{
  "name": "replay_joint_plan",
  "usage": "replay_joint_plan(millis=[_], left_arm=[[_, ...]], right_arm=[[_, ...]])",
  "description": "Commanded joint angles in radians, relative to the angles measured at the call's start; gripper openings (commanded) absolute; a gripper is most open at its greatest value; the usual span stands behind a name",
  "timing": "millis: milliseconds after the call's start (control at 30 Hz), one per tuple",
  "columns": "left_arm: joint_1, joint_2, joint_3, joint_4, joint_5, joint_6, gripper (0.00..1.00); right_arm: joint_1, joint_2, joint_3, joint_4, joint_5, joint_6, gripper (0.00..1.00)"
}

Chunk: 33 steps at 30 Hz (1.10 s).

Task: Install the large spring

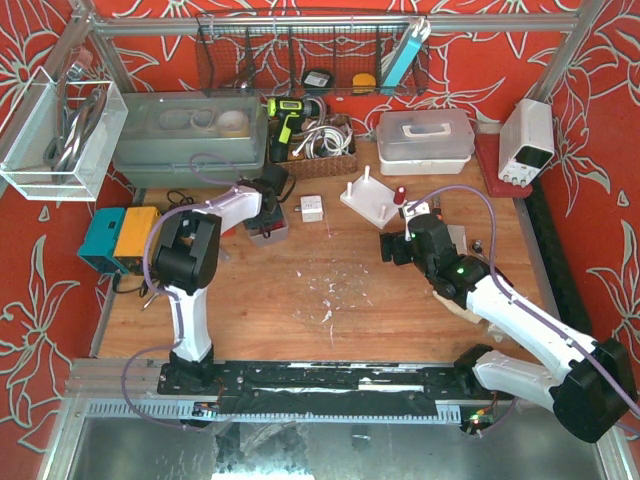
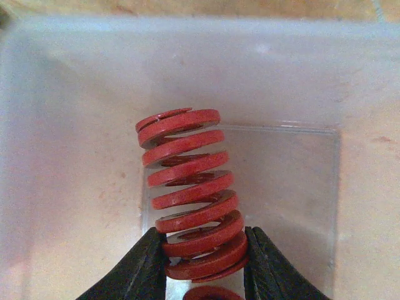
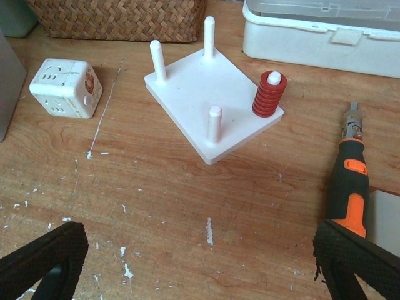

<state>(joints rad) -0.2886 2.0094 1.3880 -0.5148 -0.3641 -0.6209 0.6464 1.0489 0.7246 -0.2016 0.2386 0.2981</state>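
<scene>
A large red coil spring [image 2: 187, 187] stands tilted in a small clear box [image 2: 75, 156]. My left gripper [image 2: 205, 262] is shut on its lower coils; another red spring end [image 2: 206, 294] shows just below. In the top view the left gripper [image 1: 265, 220] reaches into that box left of the centre. The white peg board [image 3: 206, 94] has three bare pegs and a smaller red spring [image 3: 269, 95] on its fourth peg. My right gripper [image 3: 200, 256] is open wide and empty, above the table a little in front of the board [image 1: 372, 198].
A white socket cube [image 3: 62, 87] lies left of the board. An orange and black screwdriver [image 3: 350, 181] lies to its right. Behind are a wicker basket [image 1: 320, 140], a white lidded box [image 1: 425, 135], a grey bin [image 1: 190, 135] and a power supply [image 1: 527, 140].
</scene>
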Motion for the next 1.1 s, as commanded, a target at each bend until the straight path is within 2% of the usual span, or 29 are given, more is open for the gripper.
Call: replay_joint_plan(millis=[0, 200, 333, 500, 700, 800, 933, 1067], left_arm=[[0.000, -0.124, 0.004, -0.021, -0.040, 0.021, 0.00], [-0.031, -0.235, -0.020, -0.002, -0.036, 0.040, 0.00], [-0.069, -0.334, -0.080, 0.084, -0.030, 0.087, 0.00], [-0.151, -0.510, -0.267, 0.344, -0.001, 0.196, 0.00], [-0.232, -0.707, -0.567, 0.729, 0.142, 0.272, 0.00], [-0.286, -0.781, -0.722, 0.973, 0.225, 0.343, 0.00], [-0.364, -0.828, -0.877, 1.258, 0.341, 0.410, 0.00], [-0.433, -0.826, -0.954, 1.395, 0.392, 0.516, 0.00]], right_arm=[[0.004, 0.006, -0.001, -0.009, 0.024, -0.010, 0.99], [0.004, 0.009, -0.001, -0.010, 0.033, -0.014, 0.99], [0.003, 0.014, 0.003, -0.012, 0.030, -0.015, 0.99], [0.003, 0.007, 0.003, -0.013, 0.030, -0.014, 0.99], [0.002, 0.000, 0.058, -0.062, 0.011, 0.003, 0.99], [0.001, -0.018, 0.147, -0.156, -0.054, 0.015, 0.99], [0.000, -0.021, 0.269, -0.229, -0.258, 0.029, 0.96], [0.002, 0.019, 0.344, -0.294, -0.495, 0.023, 0.90]])
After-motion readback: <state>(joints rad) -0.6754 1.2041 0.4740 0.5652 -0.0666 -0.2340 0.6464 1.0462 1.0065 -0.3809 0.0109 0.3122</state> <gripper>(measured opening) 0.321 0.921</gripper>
